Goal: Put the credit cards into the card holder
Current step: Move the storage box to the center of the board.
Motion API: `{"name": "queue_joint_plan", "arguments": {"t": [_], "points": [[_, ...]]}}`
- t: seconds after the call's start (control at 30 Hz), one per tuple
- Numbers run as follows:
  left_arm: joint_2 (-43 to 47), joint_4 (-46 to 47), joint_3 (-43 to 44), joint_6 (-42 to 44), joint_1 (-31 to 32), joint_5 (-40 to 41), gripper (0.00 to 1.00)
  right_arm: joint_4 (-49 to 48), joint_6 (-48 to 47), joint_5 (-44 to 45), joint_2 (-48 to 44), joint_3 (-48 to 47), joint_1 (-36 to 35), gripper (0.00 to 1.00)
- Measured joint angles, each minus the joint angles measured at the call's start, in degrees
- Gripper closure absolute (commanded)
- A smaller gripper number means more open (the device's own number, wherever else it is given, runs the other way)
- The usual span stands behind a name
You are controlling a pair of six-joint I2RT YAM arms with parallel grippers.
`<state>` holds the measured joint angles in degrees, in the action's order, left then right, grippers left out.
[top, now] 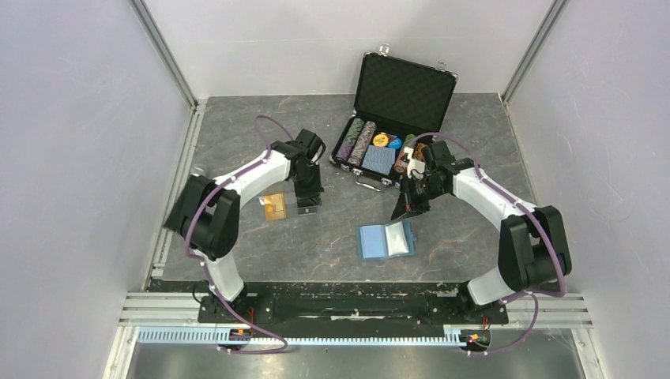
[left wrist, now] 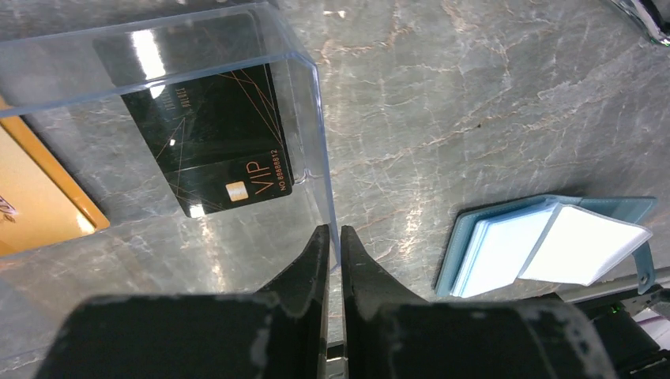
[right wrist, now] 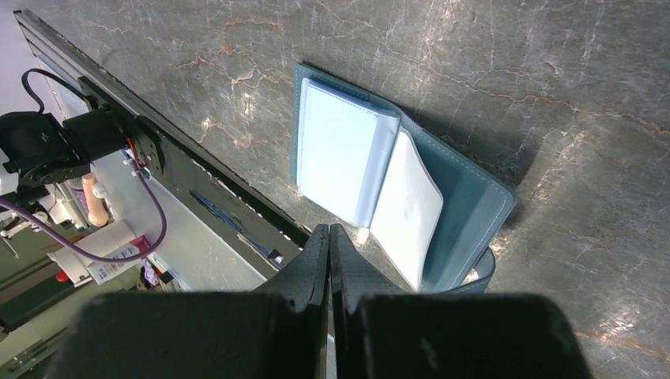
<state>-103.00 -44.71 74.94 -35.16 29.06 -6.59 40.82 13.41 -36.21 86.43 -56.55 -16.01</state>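
Note:
The teal-blue card holder (top: 385, 239) lies open on the table, pale blue pockets up; it also shows in the right wrist view (right wrist: 379, 174) and the left wrist view (left wrist: 545, 245). A black card (left wrist: 217, 142) marked VIP and an orange-gold card (left wrist: 39, 197) lie flat under a clear plastic box (left wrist: 237, 47). The orange-gold card also shows from above (top: 275, 207). My left gripper (left wrist: 333, 230) is shut on the clear box's thin side wall. My right gripper (right wrist: 329, 229) is shut and empty, just above the holder's far right edge. No whitish card is in view.
A big black metal-edged case (top: 403, 95) stands open at the back, holding striped poker chips (top: 357, 140) and a blue card deck (top: 381, 160). The right arm's wrist is close in front of it. The metal frame rail (top: 355, 304) runs along the near edge.

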Motion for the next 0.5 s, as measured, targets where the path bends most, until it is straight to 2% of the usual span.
{"name": "queue_joint_plan", "arguments": {"t": [0.33, 0.4, 0.5], "points": [[-0.81, 0.96, 0.68, -0.09, 4.81, -1.4, 0.9, -1.05, 0.07, -0.13, 1.9, 0.0, 0.0, 1.0], [-0.87, 1.33, 0.7, -0.15, 6.12, -1.62, 0.82, -1.81, 0.2, -0.48, 2.32, 0.0, 0.0, 1.0], [-0.96, 1.66, 0.7, -0.2, 8.04, -2.29, 0.59, -3.37, 0.68, -1.22, 2.99, 0.0, 0.0, 0.97]]}}
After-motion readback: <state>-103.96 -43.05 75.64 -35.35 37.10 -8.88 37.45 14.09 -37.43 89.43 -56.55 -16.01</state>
